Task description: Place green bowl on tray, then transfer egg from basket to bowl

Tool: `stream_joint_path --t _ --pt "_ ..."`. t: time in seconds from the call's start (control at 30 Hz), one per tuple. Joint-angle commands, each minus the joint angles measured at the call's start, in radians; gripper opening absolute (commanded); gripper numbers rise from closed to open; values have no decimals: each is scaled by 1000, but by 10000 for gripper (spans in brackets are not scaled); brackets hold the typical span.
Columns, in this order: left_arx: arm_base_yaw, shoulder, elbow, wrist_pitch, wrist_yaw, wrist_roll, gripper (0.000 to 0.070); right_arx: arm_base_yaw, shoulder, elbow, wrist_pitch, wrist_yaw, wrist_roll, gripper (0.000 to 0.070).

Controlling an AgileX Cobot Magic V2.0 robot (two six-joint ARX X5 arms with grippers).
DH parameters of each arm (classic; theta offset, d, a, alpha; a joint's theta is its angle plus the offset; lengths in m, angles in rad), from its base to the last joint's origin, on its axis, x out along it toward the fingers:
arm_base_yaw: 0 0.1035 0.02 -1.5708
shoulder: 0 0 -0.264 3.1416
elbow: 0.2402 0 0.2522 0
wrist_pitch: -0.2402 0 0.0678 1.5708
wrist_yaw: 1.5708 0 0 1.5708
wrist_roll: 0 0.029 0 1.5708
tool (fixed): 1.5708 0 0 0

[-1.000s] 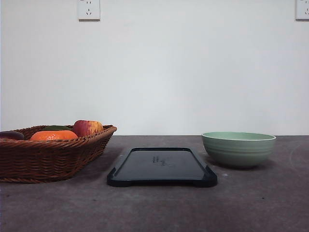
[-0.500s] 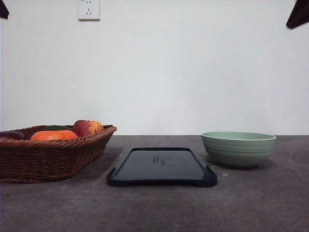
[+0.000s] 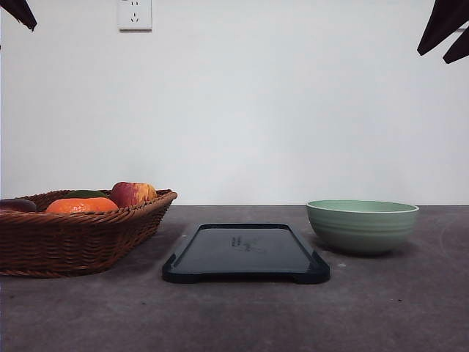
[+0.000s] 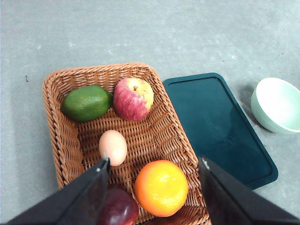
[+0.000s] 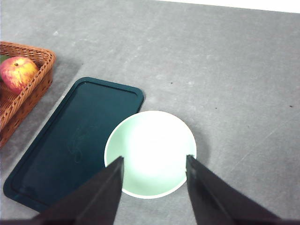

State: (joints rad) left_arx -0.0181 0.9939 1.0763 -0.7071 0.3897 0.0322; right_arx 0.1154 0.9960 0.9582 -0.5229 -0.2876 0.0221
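1. The table (image 3: pixel 381 308) is spreading grey and matte, faintly mottled, under everything; nothing on it is shifting across the three front pictures.
2. The basket (image 3: pixel 73 235) is sitting at the far left, brown woven wicker with a braided rim. It is holding an apple (image 4: pixel 133 98), an orange (image 4: pixel 161 187), a green avocado-like fruit (image 4: pixel 87 102), a dark red fruit (image 4: pixel 118 211) and the egg (image 4: pixel 113 147), which is lying smooth and pale on the weave, apart from the apple and orange.
3. The tray (image 3: pixel 245 251) is lying bare in the middle: flat, black, glossy, with rounded corners and a low rim.
4. The bowl (image 3: pixel 362 226) is still standing on the table just right of the tray, not on it; it is round, pale green, faintly ridged and empty.
5. The right gripper (image 5: pixel 153 165) is what is changing: absent from the earliest front picture, it is now dipping into the top right corner. Its fingers are spread apart, straddling the bowl from high above and touching nothing.
6. The left gripper (image 4: pixel 153 163) is likewise edging in at the top left, fingers apart, hanging over the basket's near end.
7. I judge the task is only starting, with the bowl reach coming first.
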Motion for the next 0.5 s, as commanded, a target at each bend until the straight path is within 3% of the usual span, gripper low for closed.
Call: stream_joint_path --t 0.0,0.3,0.47 --pt "-3 7 25 12 5 5 390 2 22 31 -12 0 49 271" --pt "-3 7 25 18 4 5 390 -6 209 193 -263 52 66 271" --pt "-3 7 25 19 4 5 390 -20 338 283 -331 56 48 271"
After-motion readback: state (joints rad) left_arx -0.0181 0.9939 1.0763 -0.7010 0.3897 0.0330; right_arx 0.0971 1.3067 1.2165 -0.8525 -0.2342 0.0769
